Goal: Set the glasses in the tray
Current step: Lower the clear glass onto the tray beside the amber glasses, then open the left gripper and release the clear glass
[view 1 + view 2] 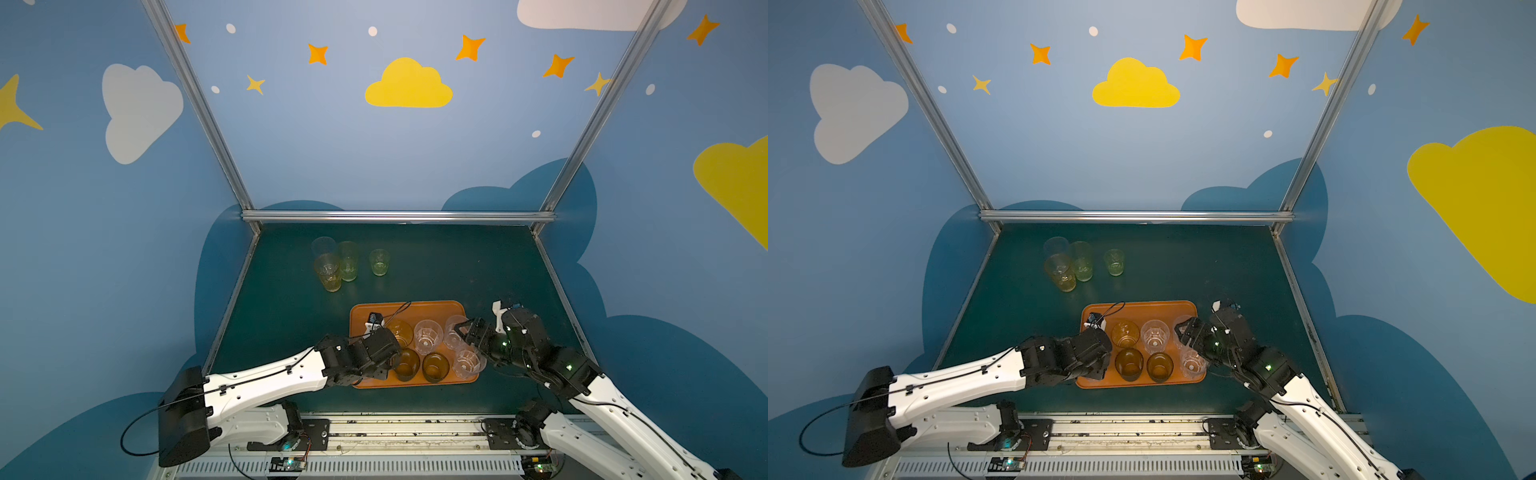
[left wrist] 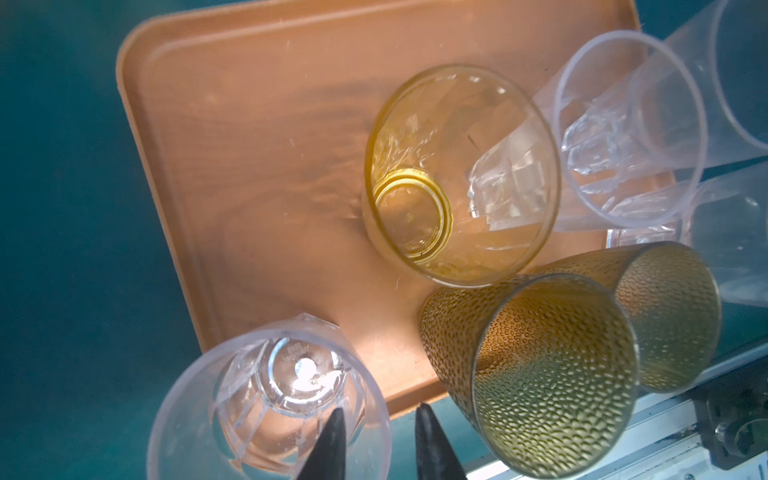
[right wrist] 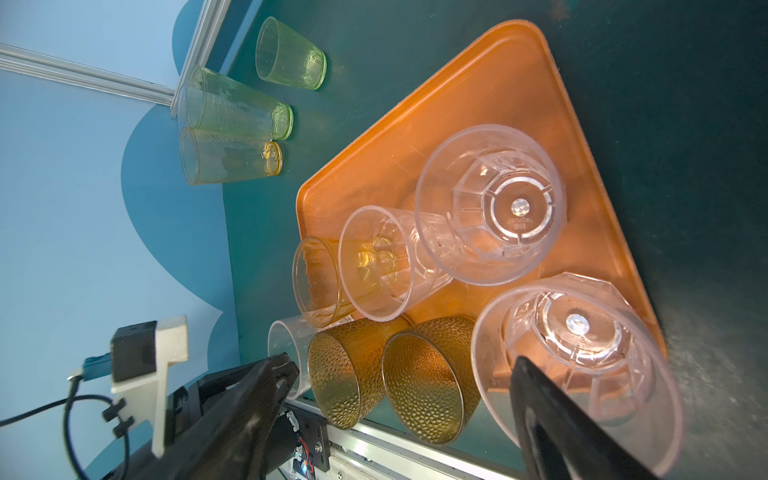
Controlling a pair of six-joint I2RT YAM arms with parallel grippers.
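The orange tray [image 1: 415,309] [image 1: 1142,309] lies front centre. On it stand an amber glass [image 1: 400,332], two dark smoky glasses [image 1: 407,365] [image 1: 435,368] and clear faceted glasses [image 1: 428,336] [image 1: 468,363]. My left gripper [image 1: 388,361] [image 2: 380,409] hangs over the tray's near left corner. Its fingers stand apart astride the rim of a clear glass [image 2: 270,399], one inside and one outside, with a gap to the wall. My right gripper [image 1: 469,332] [image 3: 405,361] hovers wide open over the tray's right side, holding nothing.
At the back left of the green table stand a tall clear glass [image 1: 323,247], a yellow one [image 1: 328,272], a tall green one [image 1: 348,261] and a short green one [image 1: 379,262]. Aluminium rails [image 1: 399,216] frame the table.
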